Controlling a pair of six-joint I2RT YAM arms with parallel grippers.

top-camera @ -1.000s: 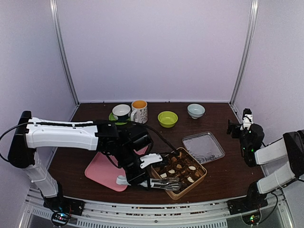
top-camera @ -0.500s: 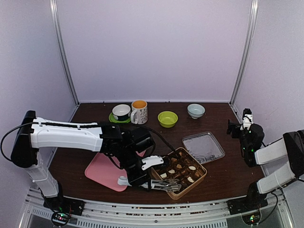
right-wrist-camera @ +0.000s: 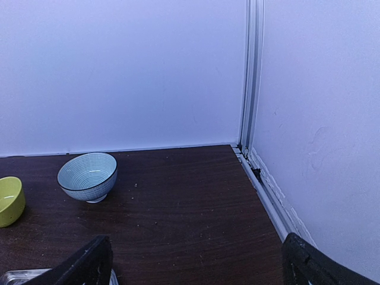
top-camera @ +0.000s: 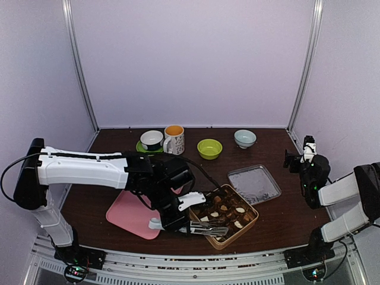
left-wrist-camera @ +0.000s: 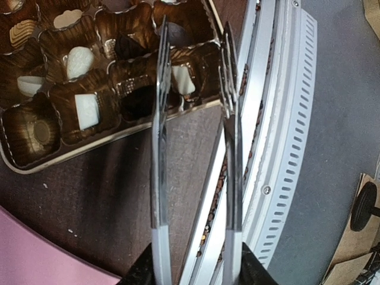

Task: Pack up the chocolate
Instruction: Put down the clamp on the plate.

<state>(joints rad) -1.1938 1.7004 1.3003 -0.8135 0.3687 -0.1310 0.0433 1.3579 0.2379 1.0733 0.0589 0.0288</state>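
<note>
Since the earlier frames the tongs [left-wrist-camera: 158,148] have sprung wider, and the left gripper [top-camera: 176,221], clamped on their handles, eases. The chocolate [left-wrist-camera: 87,110] sits in the gold tray [top-camera: 252,221]. One white piece [left-wrist-camera: 183,79] lies between the tips, apparently just released. The next move calls for lifting clear without dragging it. The right gripper [right-wrist-camera: 196,261] idles, jaws apart.

A dark brown table [top-camera: 279,219] stretches ahead of me, closed in by pale lilac walls. Along its far edge stand a white cup [top-camera: 152,139] on a green saucer [top-camera: 141,146], a patterned mug [top-camera: 174,140] just beside it, a lime-green bowl [top-camera: 209,148] and a pale blue bowl [top-camera: 245,138]. Nearer, a pink board [top-camera: 127,215] lies to my left and a shallow silver tray [top-camera: 254,184] to my right. Between them a square gold tin [top-camera: 246,230] sits cornerwise, and metal tongs [left-wrist-camera: 158,154] reach over its near corner, their two arms apart.
</note>
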